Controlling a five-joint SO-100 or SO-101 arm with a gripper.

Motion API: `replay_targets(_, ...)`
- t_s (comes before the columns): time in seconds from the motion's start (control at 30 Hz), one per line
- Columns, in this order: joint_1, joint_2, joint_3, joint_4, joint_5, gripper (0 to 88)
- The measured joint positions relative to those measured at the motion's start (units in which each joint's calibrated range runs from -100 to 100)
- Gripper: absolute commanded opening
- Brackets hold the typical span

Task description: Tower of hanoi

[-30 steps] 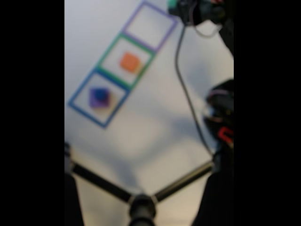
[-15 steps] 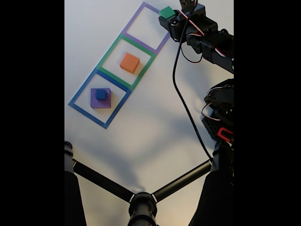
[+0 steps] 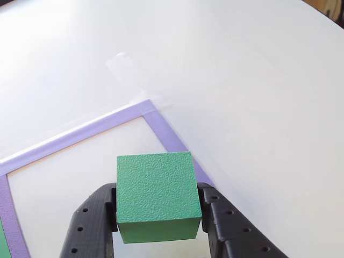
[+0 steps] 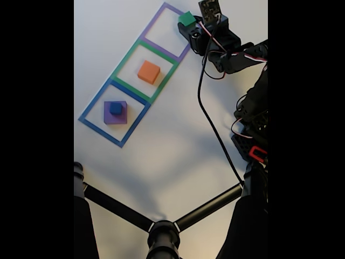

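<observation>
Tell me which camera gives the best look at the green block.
The other view: the green block is large and sharp, clamped between the gripper fingers. The fixed view shows it small, at the purple outline's edge.

Both views unevenly lit. In the other view the white table (image 3: 258, 80) washes toward glare at upper left, well beyond the hand (image 3: 158, 226); focus sharp there. The fixed view is sharp, with black bars at both sides and soft grey shadows across the table (image 4: 178, 156) below the hand (image 4: 188, 24).

The green block (image 3: 156, 196) hides the fingertips (jaws cut off below).
</observation>
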Motion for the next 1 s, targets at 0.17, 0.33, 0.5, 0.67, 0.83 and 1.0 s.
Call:
replay_targets(0.17,-1.6,4.8,-2.8,-3.2,0.0,5.3)
replay_targets(0.33,-2.5,8.2,-4.5,-6.0,0.0,5.3)
replay_targets(0.5,-3.1,9.5,-4.6,-7.4,0.0,5.2)
replay_targets(0.67,-3.1,11.0,-4.2,-9.6,0.0,5.1)
replay_targets(0.83,-3.1,13.8,-4.2,-12.1,0.0,5.1)
replay_targets(1.0,-3.1,16.1,-4.3,-13.9,0.0,6.4)
